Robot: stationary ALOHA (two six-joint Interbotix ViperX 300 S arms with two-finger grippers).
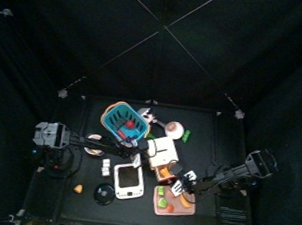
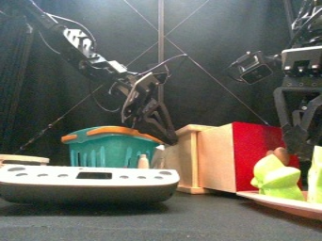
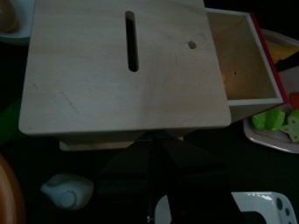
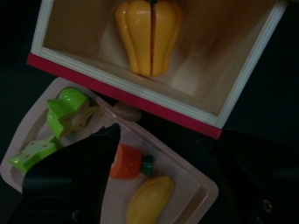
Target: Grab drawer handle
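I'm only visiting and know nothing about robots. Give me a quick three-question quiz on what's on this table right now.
1. True or false: the drawer is pulled open.
2. What lies inside the drawer? A) a yellow toy vegetable B) a spoon C) nothing
3. Fill in: the basket is coloured ____.

Key: 1 true; 2 A; 3 teal.

Left pincer (image 2: 153,111) low over mid-table on its outstretched arm; right pincer (image 2: 306,155) low at right.
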